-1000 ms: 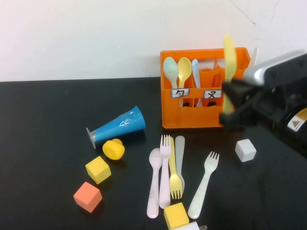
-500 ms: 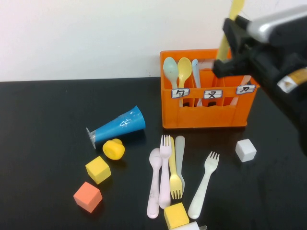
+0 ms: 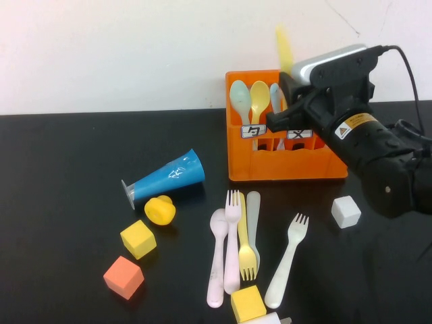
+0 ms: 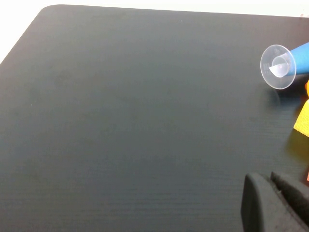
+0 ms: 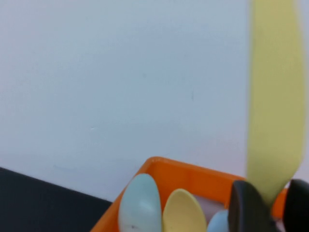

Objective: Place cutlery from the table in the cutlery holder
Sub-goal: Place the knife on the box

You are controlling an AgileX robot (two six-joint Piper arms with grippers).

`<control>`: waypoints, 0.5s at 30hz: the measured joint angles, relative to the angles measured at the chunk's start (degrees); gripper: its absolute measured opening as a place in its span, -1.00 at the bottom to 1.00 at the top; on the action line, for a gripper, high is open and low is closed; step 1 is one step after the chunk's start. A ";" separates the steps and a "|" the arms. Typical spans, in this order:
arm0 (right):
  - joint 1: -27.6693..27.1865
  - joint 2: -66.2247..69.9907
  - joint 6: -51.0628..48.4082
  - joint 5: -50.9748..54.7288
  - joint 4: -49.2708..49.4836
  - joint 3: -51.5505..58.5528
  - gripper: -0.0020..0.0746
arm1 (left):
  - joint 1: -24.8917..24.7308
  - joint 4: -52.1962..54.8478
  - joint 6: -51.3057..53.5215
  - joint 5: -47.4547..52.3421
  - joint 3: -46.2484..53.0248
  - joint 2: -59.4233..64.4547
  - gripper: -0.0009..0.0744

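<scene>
glossy black worktop (image 3: 61, 202) runs under a white wall. left claw (image 4: 275, 203) shows only in its own wrist view, well above bare worktop, away from the clear base of the blue cone cup (image 3: 165, 177); whether it is spread or pressed together i cannot tell. the cup lies on its side, with a yellow round piece (image 3: 159, 210), a yellow cube (image 3: 138, 239) and an orange cube (image 3: 123, 277) close by. further right lies loose cutlery: a pink spoon (image 3: 217, 256), pink fork (image 3: 232, 236), yellow fork (image 3: 246, 250) and pale grey knife (image 3: 254, 216) bunched together, a white fork (image 3: 287, 260) just beside them. behind stands the orange cutlery holder (image 3: 270, 165), spoons upright in its left compartment. right claw (image 3: 290, 84) sits over the holder's middle, pinching a yellow knife (image 3: 284, 47) that stands upright. a white cube (image 3: 345, 210) rests to the right.
</scene>
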 joint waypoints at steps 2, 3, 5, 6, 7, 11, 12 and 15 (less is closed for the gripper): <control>0.00 0.19 0.09 0.12 0.10 0.00 -0.36 | 0.00 0.00 0.00 0.00 0.00 0.00 -0.98; 0.00 0.19 0.09 0.20 0.10 -0.06 -0.31 | 0.00 0.00 0.00 0.00 0.00 0.00 -0.98; 0.00 0.24 0.13 0.20 0.21 -0.20 -0.27 | 0.00 0.00 0.00 0.00 0.00 0.00 -0.98; 0.00 0.24 0.13 0.20 0.21 -0.20 -0.26 | 0.00 0.00 0.00 0.00 0.00 0.00 -0.98; 0.00 0.24 0.13 0.26 0.21 -0.28 -0.25 | 0.00 0.00 0.00 0.00 0.00 0.00 -0.98; 0.00 -2.43 0.13 5.89 -0.42 -0.28 -0.25 | 0.00 0.00 0.00 0.00 0.00 0.00 -0.98; 0.00 -3.80 0.13 8.61 -1.13 -0.28 -0.25 | 0.00 0.00 0.00 0.00 0.00 0.00 -0.98; 0.00 -8.58 -0.16 18.25 -3.64 -0.28 -0.25 | 0.00 0.00 0.00 0.00 0.00 0.00 -0.98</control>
